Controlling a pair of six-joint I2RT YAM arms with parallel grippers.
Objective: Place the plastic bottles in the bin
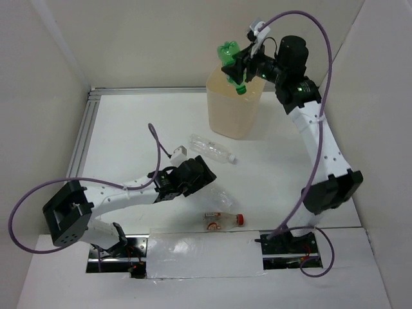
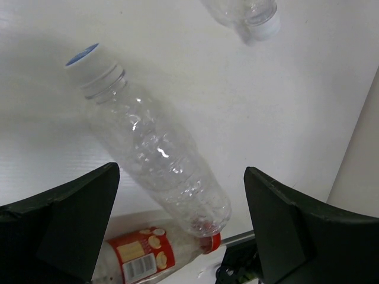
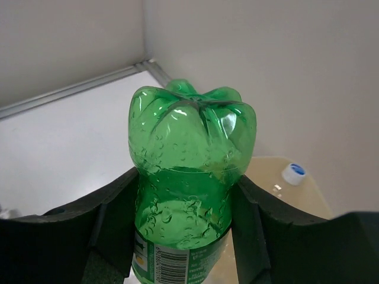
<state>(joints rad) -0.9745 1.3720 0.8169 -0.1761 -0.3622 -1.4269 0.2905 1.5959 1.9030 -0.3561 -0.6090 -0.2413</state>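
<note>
A tall cream-beige translucent bin (image 1: 233,112) stands toward the far side of a white table (image 1: 129,129), seen from above. Directly over the bin's mouth, the right gripper (image 1: 243,64) is clamped around a green bottle (image 1: 230,56). The bottle hangs neck-down with its lobed base up, and its neck end sits just over the bin's rim. In the right wrist view both black fingers (image 3: 112,219) press against the bottle's sides, and its label is cut off at the bottom edge. Behind the bottle, inside the bin, a white cap with a blue top (image 3: 294,173) shows, but the bottle it belongs to is too faint to make out. Just in front of the bin, on the side nearer the arms, a clear bottle (image 1: 211,149) lies on its side. Farther from the bin, the left gripper (image 2: 180,177) is over a second clear bottle (image 2: 148,142), its jaws spread wide with bare table showing on either side. From above, this bottle is partly hidden under the gripper. The fingers do not touch the table. Farthest from the bin, just beside the second clear bottle's base, lies a red-capped bottle (image 1: 224,219) with a red-and-white label. In the left wrist view it is partly cut off by the lower edge and a finger.
</note>
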